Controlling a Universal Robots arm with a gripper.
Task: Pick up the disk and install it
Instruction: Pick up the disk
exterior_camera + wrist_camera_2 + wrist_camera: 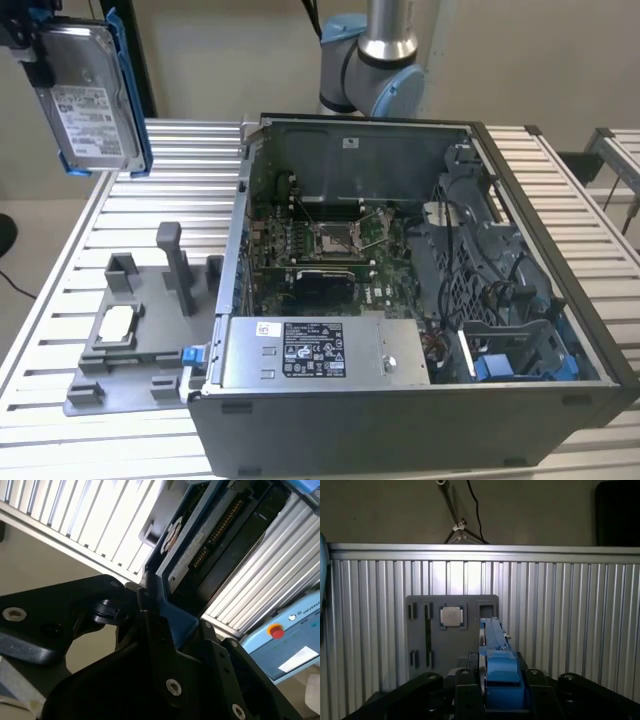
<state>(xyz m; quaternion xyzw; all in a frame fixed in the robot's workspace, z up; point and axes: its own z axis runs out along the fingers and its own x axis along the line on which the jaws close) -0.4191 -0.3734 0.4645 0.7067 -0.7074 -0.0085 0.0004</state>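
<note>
Pincer is clamping the disk by its blue frame, fingers pressing from both sides; I am holding it aloft, the grey holder lying well below the pincer.

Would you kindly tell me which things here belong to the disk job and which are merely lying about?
Job: the disk, clamped in the gripper; the open computer case.
Lying about: the grey fixture plate; the silver chip on it.

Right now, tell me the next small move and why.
Probably carry the disk toward the exterior view's right, over the open computer case: the gripper is shut on its blue frame, and it hangs high at that view's left.
</note>
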